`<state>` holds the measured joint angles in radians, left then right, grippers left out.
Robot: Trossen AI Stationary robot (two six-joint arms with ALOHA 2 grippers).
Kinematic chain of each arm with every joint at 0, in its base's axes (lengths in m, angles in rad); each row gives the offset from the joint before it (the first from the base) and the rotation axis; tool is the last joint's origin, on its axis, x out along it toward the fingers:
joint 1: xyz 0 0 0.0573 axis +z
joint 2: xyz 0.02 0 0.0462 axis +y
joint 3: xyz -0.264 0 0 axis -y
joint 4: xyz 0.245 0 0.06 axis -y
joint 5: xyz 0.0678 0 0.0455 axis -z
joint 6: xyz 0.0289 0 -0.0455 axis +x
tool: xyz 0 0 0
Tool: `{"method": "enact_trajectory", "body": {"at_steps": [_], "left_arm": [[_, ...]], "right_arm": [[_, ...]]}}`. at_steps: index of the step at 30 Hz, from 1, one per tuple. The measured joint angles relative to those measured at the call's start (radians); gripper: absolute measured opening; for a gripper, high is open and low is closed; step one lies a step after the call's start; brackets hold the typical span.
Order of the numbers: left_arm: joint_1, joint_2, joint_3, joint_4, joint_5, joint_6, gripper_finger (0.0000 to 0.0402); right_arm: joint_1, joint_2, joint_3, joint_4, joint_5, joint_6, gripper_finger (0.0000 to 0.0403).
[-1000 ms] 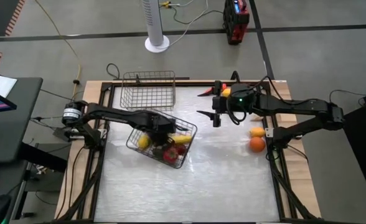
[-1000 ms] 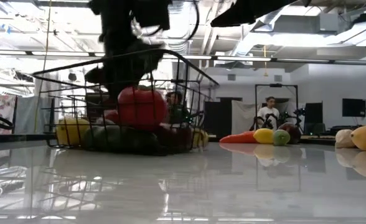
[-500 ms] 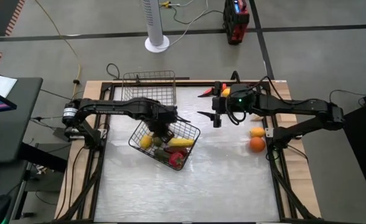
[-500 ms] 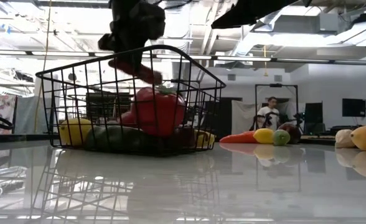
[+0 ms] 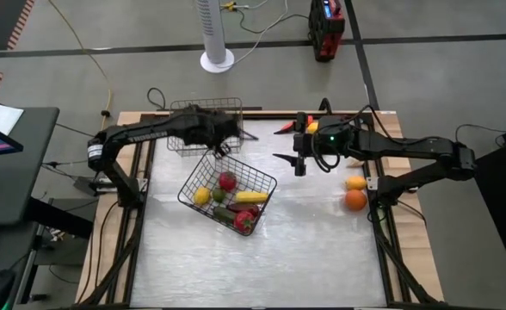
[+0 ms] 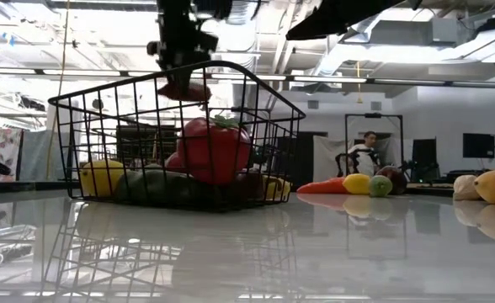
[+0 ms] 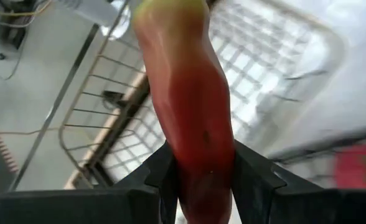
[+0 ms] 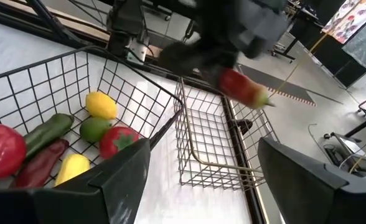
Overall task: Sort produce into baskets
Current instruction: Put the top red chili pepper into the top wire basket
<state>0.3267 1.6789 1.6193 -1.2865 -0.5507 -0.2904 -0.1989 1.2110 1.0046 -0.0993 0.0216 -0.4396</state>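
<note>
Produce is shown partly sorted. A red pepper (image 7: 189, 118) is clamped in the left pincer (image 5: 221, 135), carried above the gap between the dark basket (image 5: 266, 183) and the lighter basket (image 5: 203, 129). Several pieces, among them a tomato (image 6: 214, 150) and a lemon (image 8: 101, 104), are already held in the dark basket; nothing can be made out in the lighter one. The right pincer (image 5: 299, 161) is held released over the surface (image 5: 322, 250). Oranges (image 5: 355, 200) and further pieces near the far edge are left unsorted.

Lighting is bright and even overhead. The glossy table (image 6: 247, 252) mirrors ceiling lights. The left wrist view is motion-blurred.
</note>
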Motion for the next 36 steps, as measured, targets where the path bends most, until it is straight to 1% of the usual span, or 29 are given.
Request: {"method": "enact_trajectory", "body": {"at_steps": [3,7,10,13,17,20,24,30,36], "left_arm": [[0.094,0.0,-0.021,0.04,0.016,0.072,0.0105],[0.203,0.0,-0.059,0.115,0.081,0.113,0.0117],[0.257,0.0,-0.076,0.153,0.152,0.136,0.0148],[0.289,0.0,-0.088,0.162,0.176,0.141,0.0189],[0.315,0.0,-0.098,0.162,0.175,0.142,0.0238],[0.316,0.001,-0.101,0.156,0.174,0.144,0.026],[0.315,0.001,-0.101,0.149,0.19,0.148,0.0267],[0.332,0.001,-0.101,0.147,0.27,0.149,0.0267],[0.337,0.001,-0.097,0.138,0.285,0.158,0.0281]], "right_arm": [[0.0,0.0,0.0,0.0,0.0,0.006,0.0325],[0.0,0.0,0.0,-0.002,-0.001,0.006,0.0325],[0.0,0.0,0.0,-0.01,-0.003,0.006,0.0325],[0.0,0.0,0.0,-0.022,-0.009,0.01,0.0325],[0.0,0.0,0.0,-0.033,-0.025,0.017,0.0325],[-0.001,0.0,0.0,-0.035,-0.026,0.025,0.0325],[-0.007,0.0,0.0,-0.036,-0.026,0.045,0.0325],[-0.013,0.0,0.0,-0.054,-0.026,0.05,0.0325],[-0.013,0.0,0.0,-0.053,-0.026,0.05,0.0325]]}}
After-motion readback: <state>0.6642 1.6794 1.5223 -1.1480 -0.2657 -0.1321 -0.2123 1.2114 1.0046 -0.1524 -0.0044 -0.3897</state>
